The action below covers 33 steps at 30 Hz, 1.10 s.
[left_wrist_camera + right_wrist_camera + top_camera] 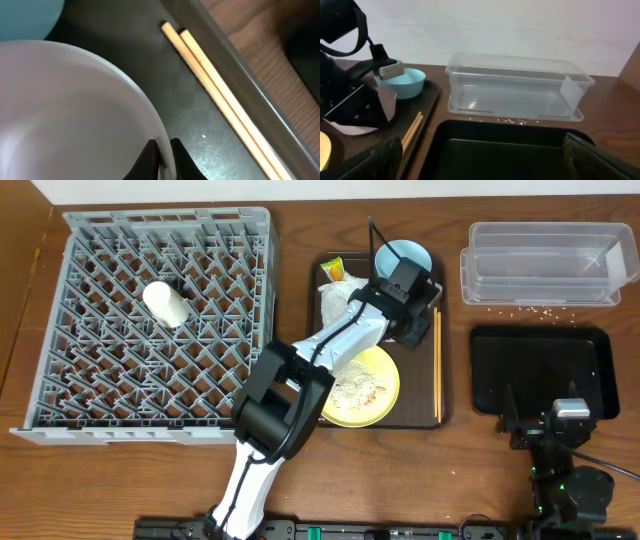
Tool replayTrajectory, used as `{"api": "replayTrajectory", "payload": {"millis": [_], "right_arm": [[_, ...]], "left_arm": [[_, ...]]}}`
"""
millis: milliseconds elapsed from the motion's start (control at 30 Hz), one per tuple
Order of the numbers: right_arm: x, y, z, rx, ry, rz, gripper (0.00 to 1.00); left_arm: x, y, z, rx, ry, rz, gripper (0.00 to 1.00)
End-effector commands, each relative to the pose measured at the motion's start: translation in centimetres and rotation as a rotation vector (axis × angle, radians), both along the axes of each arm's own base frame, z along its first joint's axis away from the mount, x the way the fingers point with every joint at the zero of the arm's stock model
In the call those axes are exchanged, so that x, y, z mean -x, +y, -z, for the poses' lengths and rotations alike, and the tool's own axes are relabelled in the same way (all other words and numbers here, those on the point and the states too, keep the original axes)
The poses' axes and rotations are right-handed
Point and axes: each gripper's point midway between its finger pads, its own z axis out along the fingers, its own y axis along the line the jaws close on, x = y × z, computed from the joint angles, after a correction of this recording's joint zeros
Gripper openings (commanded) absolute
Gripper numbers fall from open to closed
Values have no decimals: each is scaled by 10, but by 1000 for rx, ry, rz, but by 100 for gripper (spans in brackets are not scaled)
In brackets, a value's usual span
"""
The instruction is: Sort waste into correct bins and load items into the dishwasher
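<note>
Fingers [184, 161] of left gripper [163, 162] pinch white bowl's [65, 110] rim, tips in view; right gripper [482, 161] spread.

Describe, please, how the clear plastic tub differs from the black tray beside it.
The clear plastic tub is see-through with tall walls; the black tray is opaque and shallow. The tub sits farther from the robot; the tray lies nearer. Both are rectangular, with similar footprints.

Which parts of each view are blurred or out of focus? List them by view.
Left wrist: the white bowl rim is soft, chopsticks sharper. Right wrist: its own claw fingers blur at the bottom corners. Overhead: sharp throughout.
</note>
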Motion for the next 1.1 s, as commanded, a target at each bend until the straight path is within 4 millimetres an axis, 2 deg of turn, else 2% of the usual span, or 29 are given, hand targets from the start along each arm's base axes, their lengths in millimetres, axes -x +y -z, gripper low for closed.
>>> {"api": "replayTrajectory", "payload": {"millis": [0,433,600,633,767,867,900,1067], "right_arm": [[0,-1,0,15,-1,3,99],[0,-1,0,15,-1,3,99],[0,-1,0,15,-1,4,99],[0,-1,0,15,-1,3,99],[0,-1,0,15,-1,3,99],[0,-1,0,15,-1,3,99],[0,-1,0,15,-1,3,99],[0,-1,0,15,-1,3,99]], "left_arm": [[3,-2,0,35,58,-69,8],[2,16,-50,140,130,-198,8],[-1,21,-86,276,175,-198,8],[-3,25,-99,315,178,-202,8],[-21,55,-140,395,136,-265,8],[-37,90,-173,434,62,-325,8],[-44,109,-188,461,32,-352,8],[-55,157,-222,617,33,-361,8]]}}
